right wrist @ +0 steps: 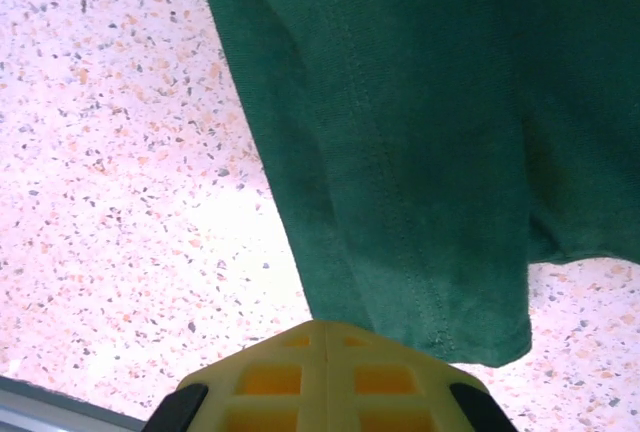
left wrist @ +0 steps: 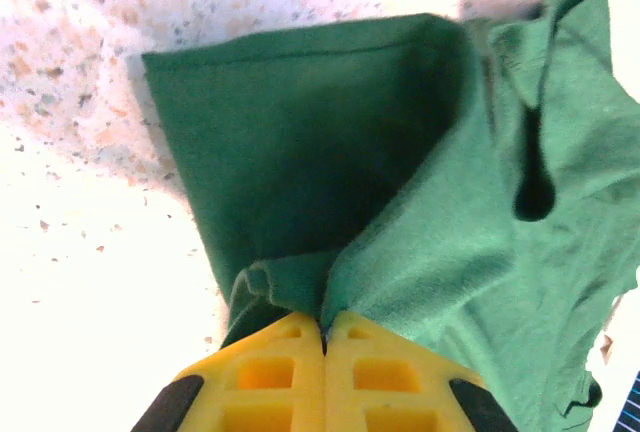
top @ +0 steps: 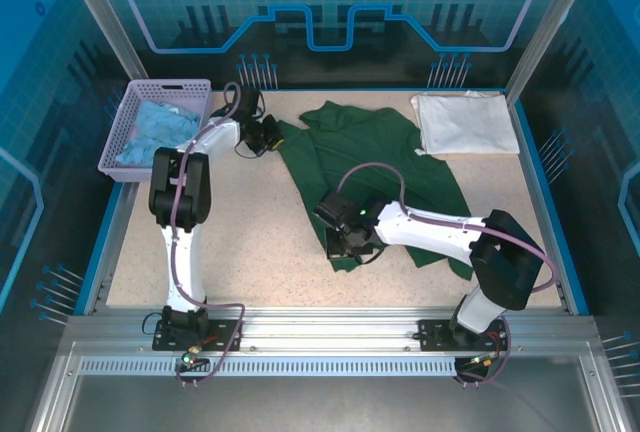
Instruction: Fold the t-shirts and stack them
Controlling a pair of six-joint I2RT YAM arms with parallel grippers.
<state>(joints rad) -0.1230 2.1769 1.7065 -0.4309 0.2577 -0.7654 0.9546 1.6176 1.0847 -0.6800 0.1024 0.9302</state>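
L tool: closed on tee [top: 375, 147], R tool: closed, empty, above tee

Your left arm [top: 183, 242], white shells with black joints, rises from its base at the near edge, bends at the elbow and reaches to the far left. Its wrist holds the left gripper [top: 262, 136] low and pointing right. In its wrist view the yellow fingers [left wrist: 270, 372] are pressed together, with a fold of the dark green cloth t-shirt [left wrist: 420, 252] pinched at their tips. Your right arm [top: 440, 230], built the same, stretches low and leftward from its base. The right gripper [top: 350, 242] points down, its own yellow fingers [right wrist: 390, 377] closed on nothing, over the shirt's hem.
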